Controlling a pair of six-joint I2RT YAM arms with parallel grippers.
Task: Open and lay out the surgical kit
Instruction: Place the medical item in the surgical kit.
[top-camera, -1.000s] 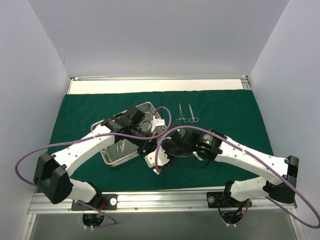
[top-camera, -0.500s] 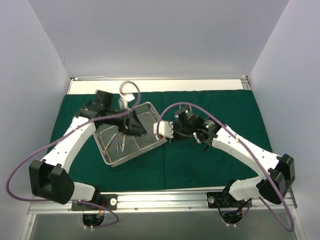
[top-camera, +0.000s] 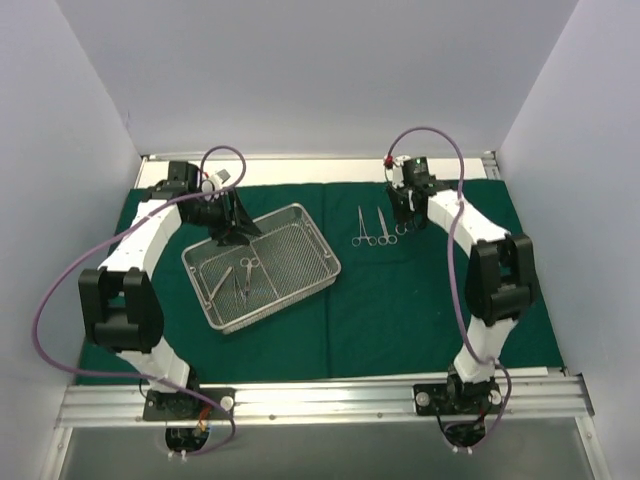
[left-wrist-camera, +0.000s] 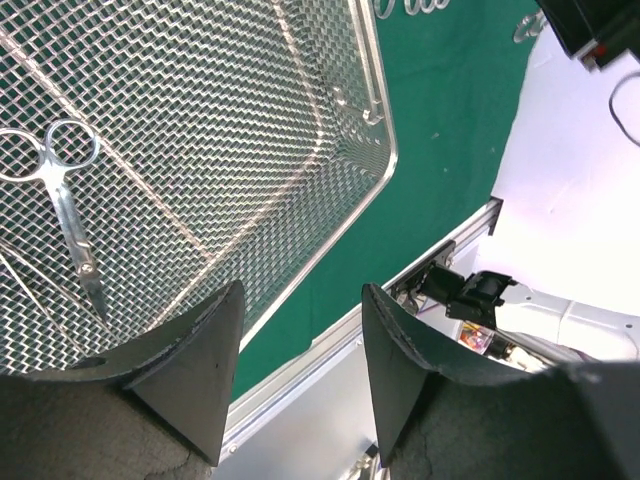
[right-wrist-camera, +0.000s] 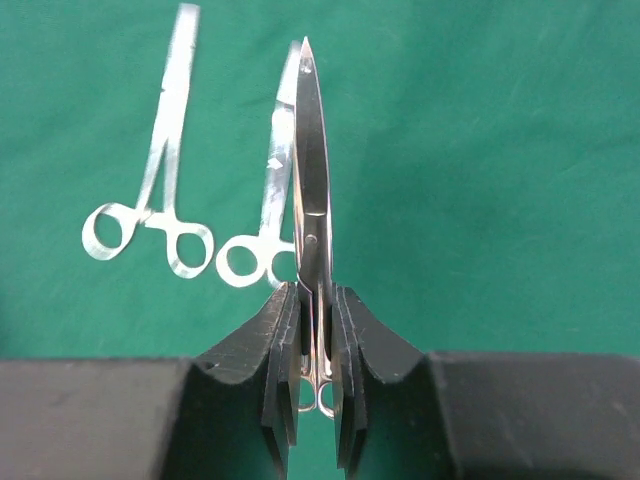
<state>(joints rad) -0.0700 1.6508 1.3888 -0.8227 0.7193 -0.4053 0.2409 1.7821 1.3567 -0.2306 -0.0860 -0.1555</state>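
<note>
Here, right pincer (right-wrist-camera: 315, 295) pinching scissors (right-wrist-camera: 311, 170), blades jutting forward, left pincer (left-wrist-camera: 302, 290) spread above tray (left-wrist-camera: 386, 170).

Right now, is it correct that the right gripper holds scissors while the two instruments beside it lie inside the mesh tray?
Not quite: the right gripper holds scissors, but the two instruments lie on the green cloth, as the right wrist view shows.

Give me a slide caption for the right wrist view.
Right gripper shut on scissors, above two forceps lying side by side on the green drape.
</note>
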